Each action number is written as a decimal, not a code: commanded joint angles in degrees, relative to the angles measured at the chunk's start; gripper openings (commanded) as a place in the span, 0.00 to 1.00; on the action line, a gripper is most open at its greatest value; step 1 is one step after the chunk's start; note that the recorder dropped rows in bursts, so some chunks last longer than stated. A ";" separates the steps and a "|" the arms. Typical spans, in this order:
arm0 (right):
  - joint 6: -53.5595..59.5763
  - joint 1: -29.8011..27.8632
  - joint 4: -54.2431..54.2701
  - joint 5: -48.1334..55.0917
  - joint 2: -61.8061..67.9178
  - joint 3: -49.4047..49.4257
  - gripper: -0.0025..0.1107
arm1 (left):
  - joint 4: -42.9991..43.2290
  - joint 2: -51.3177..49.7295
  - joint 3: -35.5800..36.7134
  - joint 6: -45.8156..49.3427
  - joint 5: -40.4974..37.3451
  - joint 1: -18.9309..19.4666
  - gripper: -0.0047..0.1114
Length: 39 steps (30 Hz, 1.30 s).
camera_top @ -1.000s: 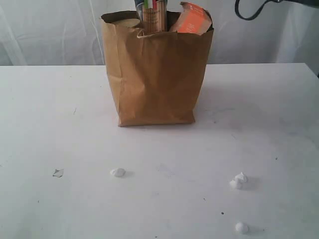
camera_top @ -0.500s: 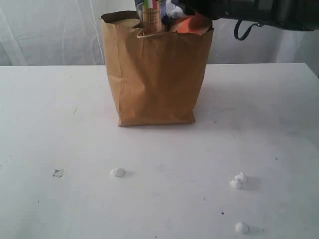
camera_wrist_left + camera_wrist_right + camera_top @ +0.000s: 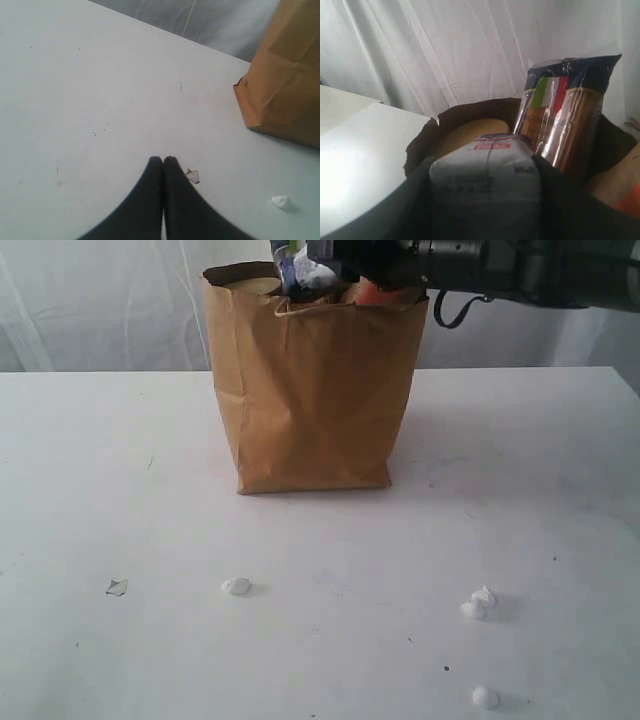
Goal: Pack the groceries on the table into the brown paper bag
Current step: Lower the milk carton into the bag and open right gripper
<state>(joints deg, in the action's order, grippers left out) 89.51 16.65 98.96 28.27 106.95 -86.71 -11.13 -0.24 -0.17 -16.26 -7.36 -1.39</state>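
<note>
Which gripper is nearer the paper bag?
Right. The right gripper is at the bag's open top, holding the small carton; the left gripper is shut over the table, apart from the bag.

The right arm (image 3: 540, 265) is black, built of round segments, with a thin black cable (image 3: 437, 312) looped beneath. The left tool (image 3: 163, 161) has smooth black fingers tapering to rounded tips.

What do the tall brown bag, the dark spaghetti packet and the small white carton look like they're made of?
The tall brown paper bag: matte kraft paper, by its sharp creases and folded base. The dark flat spaghetti packet: thin glossy plastic film, shiny and crinkled with pasta showing through. The small white-blue carton: probably matte paper or card; too blurred to be sure.
</note>
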 commanded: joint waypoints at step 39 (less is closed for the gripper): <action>0.00 -0.04 0.99 1.03 -0.29 -0.79 0.61 | -0.55 0.24 0.17 -0.31 -0.03 0.09 0.04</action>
<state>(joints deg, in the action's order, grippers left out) 89.51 16.65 99.18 28.43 107.35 -87.08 -11.13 -0.24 -0.17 -16.26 -7.36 -1.39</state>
